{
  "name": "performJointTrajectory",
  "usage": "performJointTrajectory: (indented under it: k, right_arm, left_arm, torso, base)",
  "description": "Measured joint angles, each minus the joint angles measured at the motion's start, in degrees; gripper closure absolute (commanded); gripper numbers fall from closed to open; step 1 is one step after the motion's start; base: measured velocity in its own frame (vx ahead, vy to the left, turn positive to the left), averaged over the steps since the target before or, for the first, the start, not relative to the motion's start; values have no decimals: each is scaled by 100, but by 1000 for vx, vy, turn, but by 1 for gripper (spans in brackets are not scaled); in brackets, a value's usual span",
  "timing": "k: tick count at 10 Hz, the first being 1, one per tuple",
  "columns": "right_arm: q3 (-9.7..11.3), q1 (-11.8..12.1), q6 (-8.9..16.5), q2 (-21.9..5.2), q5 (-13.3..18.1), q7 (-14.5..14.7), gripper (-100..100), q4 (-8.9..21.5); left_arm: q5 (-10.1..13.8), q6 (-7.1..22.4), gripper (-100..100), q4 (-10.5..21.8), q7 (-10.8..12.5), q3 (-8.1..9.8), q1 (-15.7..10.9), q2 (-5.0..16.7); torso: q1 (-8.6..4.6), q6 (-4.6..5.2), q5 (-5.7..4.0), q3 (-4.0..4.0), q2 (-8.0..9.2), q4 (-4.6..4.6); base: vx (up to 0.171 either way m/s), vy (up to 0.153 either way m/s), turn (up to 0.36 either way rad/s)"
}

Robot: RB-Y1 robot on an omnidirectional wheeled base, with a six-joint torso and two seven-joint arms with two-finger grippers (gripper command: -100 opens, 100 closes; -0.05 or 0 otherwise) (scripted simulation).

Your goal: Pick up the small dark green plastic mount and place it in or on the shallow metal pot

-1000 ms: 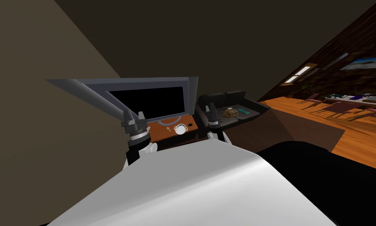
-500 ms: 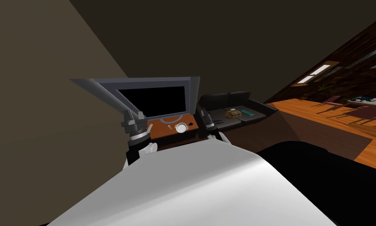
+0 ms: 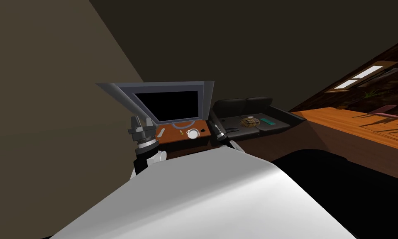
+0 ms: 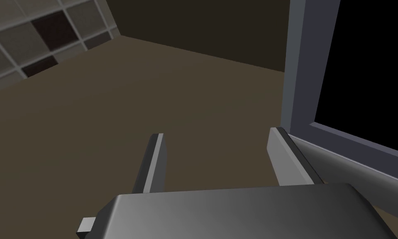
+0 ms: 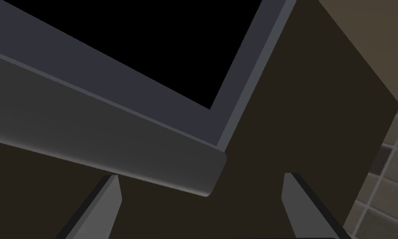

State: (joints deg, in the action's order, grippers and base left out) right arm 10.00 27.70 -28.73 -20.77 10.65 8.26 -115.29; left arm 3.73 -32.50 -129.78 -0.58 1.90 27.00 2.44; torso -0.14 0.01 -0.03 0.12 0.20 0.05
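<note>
The small dark mount (image 3: 203, 131) lies on a brown wooden table (image 3: 171, 140), just right of a shallow white pot (image 3: 192, 134) with two side handles. My left gripper (image 3: 142, 123) is raised at the table's left end, and its wrist view shows that gripper (image 4: 218, 159) open and empty beside a grey screen frame (image 4: 297, 83). At the table's right end my right gripper (image 3: 214, 124) sits close to the mount; seen from its own wrist, the right gripper (image 5: 202, 203) is open with nothing between its fingers, below the screen frame (image 5: 111, 132).
A large grey-framed black screen (image 3: 169, 106) stands at the back of the table. A small yellow object (image 3: 180, 133) and a white elongated object (image 3: 161, 132) lie left of the pot. A dark sofa (image 3: 277, 124) with a plaid cushion (image 3: 250, 122) stands to the right.
My whole view has swung, so the screen and sofa slid right and the orange floor moved partly off. The right gripper has shifted left toward the table's right end. The white object came into sight.
</note>
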Motion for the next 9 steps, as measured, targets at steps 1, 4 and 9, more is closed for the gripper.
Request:
performJointTrajectory:
  k: [1,4,9]
  right_arm:
    - [157,117,-42,-132,105,113,-100,131]
    - [350,116,33,-504,234,241,-100,566]
    - [787,81,124,-1190,495,518,-100,1457]
  left_arm:
    - [0,0,0,0,0,0,0,0]
    - [0,0,0,0,0,0,0,0]
    - [0,0,0,0,0,0,0,0]
  torso:
    - [4,-1,1,0,0,0]
    - [5,1,1,-3,-6,-1]
    - [5,-2,1,-5,-9,-2]
  base:
    - [-40,-14,71]
    - [-43,-12,154]
    - [-41,-5,186]
